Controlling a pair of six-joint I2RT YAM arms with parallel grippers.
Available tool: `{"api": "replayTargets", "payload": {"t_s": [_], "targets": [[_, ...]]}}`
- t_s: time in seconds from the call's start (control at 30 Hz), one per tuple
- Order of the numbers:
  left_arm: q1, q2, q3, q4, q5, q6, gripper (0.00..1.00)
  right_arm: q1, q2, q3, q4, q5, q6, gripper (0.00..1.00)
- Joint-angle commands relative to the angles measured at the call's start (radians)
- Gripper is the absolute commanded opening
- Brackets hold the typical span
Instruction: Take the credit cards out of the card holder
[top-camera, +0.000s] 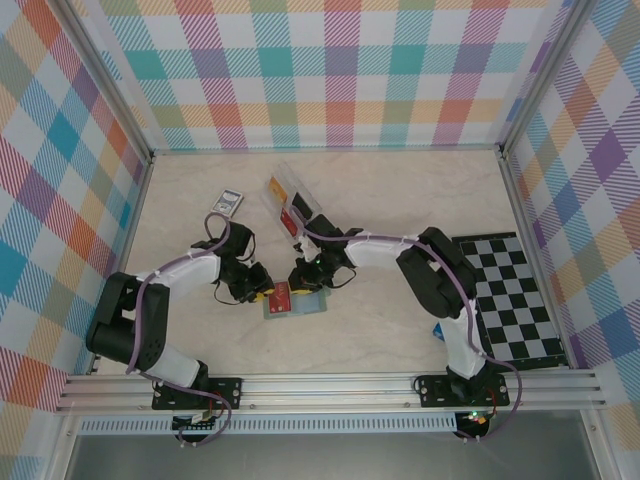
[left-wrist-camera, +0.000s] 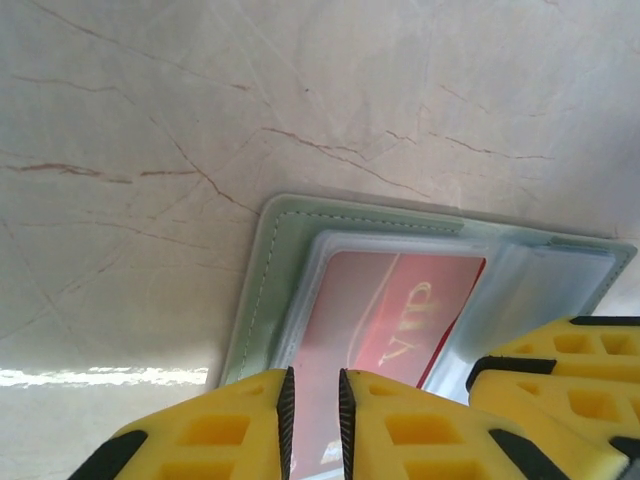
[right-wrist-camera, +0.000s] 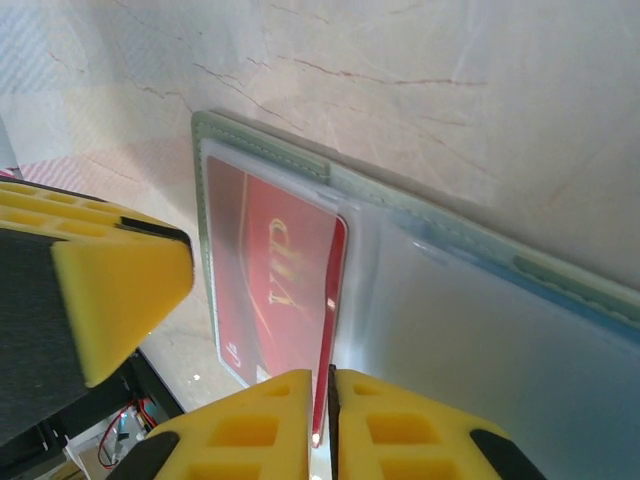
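In the card holder (right-wrist-camera: 262, 142), one card (right-wrist-camera: 272, 285) (red)

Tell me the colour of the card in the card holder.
The credit card is red with gold lettering; right wrist view.

Look at the pale marble-veined table (top-camera: 400, 190): a clear plastic compartment tray (top-camera: 303, 203) lies slanted just above the middle of the frame. To its left, apart from it, you see a dark picture card (top-camera: 226, 202). A black-and-white checkerboard mat (top-camera: 515, 300) lies along the right edge, with a small blue block (top-camera: 438, 329) at its lower left. Plaid walls (top-camera: 320, 70) close in three sides.
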Motion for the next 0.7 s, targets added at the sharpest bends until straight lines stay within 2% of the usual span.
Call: {"api": "replayTargets", "payload": {"t_s": [0.0,0.3,0.67], "targets": [[-0.004,0.022,-0.024,0.008,0.015,0.006,0.17,0.000,0.034,0.034,0.005,-0.026,0.014,0.14],[-0.005,0.056,-0.032,-0.005,0.007,0.013,0.10,0.001,0.057,0.054,-0.021,-0.013,0.016,0.12],[-0.007,0.080,-0.040,0.025,0.049,0.021,0.09,0.002,0.077,0.054,0.005,-0.064,0.018,0.14]]}}
